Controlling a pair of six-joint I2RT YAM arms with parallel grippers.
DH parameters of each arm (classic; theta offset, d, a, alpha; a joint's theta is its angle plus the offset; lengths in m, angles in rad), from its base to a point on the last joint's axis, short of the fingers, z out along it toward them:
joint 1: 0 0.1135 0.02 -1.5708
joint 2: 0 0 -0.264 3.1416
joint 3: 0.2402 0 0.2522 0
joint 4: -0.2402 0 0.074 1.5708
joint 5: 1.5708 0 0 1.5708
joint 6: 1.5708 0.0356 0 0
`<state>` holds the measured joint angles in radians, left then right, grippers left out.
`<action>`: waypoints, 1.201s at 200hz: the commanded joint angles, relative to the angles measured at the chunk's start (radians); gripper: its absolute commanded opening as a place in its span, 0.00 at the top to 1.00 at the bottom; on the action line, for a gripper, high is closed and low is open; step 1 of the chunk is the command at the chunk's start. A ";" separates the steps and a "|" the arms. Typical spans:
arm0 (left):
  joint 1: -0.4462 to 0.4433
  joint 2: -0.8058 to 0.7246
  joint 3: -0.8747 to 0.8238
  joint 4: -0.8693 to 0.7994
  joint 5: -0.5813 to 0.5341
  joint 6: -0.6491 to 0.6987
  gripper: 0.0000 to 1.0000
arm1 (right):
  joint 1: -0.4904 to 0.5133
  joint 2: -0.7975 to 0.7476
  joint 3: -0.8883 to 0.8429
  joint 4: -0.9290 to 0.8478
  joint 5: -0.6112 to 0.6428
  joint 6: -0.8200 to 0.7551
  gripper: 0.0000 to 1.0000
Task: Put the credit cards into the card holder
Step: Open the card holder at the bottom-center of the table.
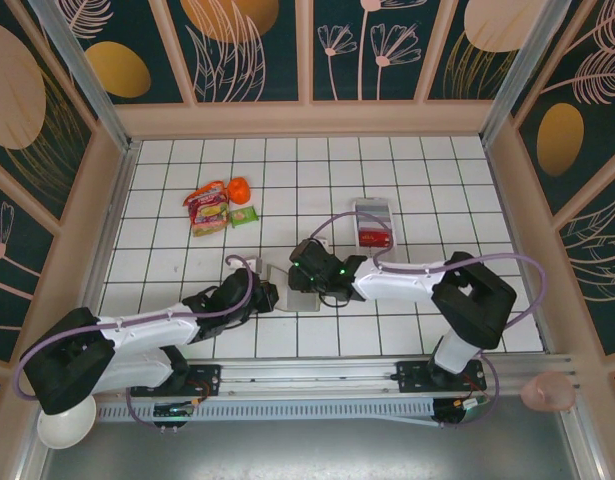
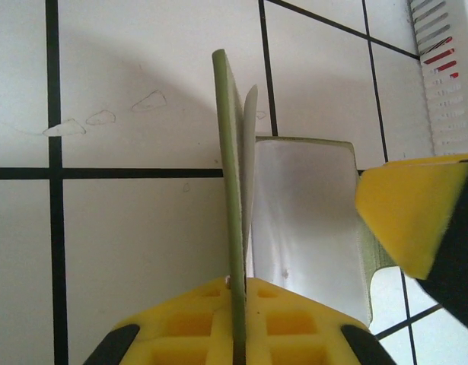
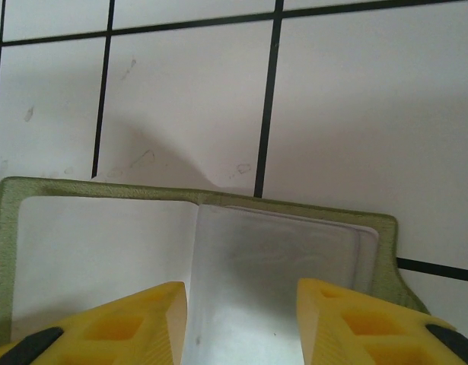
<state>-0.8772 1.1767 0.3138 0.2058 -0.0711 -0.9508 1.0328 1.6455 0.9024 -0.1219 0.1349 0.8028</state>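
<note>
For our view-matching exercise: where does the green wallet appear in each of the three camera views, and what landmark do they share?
Top external: wallet at centre, between the two arms' tips.
Left wrist: wallet at centre; one flap stands edge-on, clamped in the left tool, the other lies flat to its right.
Right wrist: wallet in the lower half, open, green rim around a pale inside.
Shared landmark: the black grid lines of the table.

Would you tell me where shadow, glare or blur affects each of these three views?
Top external: evenly lit and sharp across the white tiled table. Left wrist: glare washes out the pale inside of the olive-green folding wallet, and a yellow fingertip at the right edge is blurred. Right wrist: a soft grey shadow falls on the tiles beyond the wallet, whose lining looks partly shaded.
</note>
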 commanded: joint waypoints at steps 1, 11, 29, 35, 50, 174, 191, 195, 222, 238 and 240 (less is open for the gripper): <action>-0.001 -0.011 -0.032 0.014 0.028 -0.012 0.80 | -0.003 0.030 0.003 0.028 -0.027 0.021 0.57; -0.002 -0.015 -0.039 0.017 0.023 -0.021 0.77 | -0.002 0.039 0.001 0.016 -0.028 0.026 0.57; -0.001 -0.027 -0.051 0.018 0.008 -0.028 0.68 | -0.001 0.054 0.000 -0.002 -0.024 0.032 0.57; -0.002 -0.033 -0.056 0.018 0.000 -0.029 0.66 | 0.000 0.055 -0.002 -0.002 -0.025 0.036 0.57; 0.000 -0.046 -0.061 0.007 -0.019 -0.035 0.64 | 0.007 0.062 -0.007 0.000 -0.032 0.040 0.56; -0.002 -0.251 -0.203 -0.021 -0.102 -0.095 0.83 | 0.036 0.108 0.007 0.072 -0.110 0.072 0.54; -0.001 -0.220 -0.200 -0.007 -0.088 -0.089 0.85 | 0.036 0.114 0.006 0.114 -0.114 0.084 0.54; 0.000 -0.211 -0.197 -0.005 -0.086 -0.088 0.85 | 0.037 0.116 0.006 0.127 -0.133 0.085 0.54; -0.001 -0.160 -0.187 0.014 -0.065 -0.071 0.88 | 0.036 0.134 0.007 0.185 -0.168 0.106 0.53; 0.000 -0.142 -0.182 0.015 -0.057 -0.065 0.88 | 0.042 0.138 0.019 0.178 -0.162 0.111 0.53; -0.001 -0.141 -0.181 0.015 -0.057 -0.065 0.88 | 0.043 0.138 0.021 0.172 -0.159 0.111 0.53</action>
<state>-0.8772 1.0153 0.1234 0.2039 -0.1566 -1.0359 1.0573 1.7519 0.9028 0.0319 0.0082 0.8822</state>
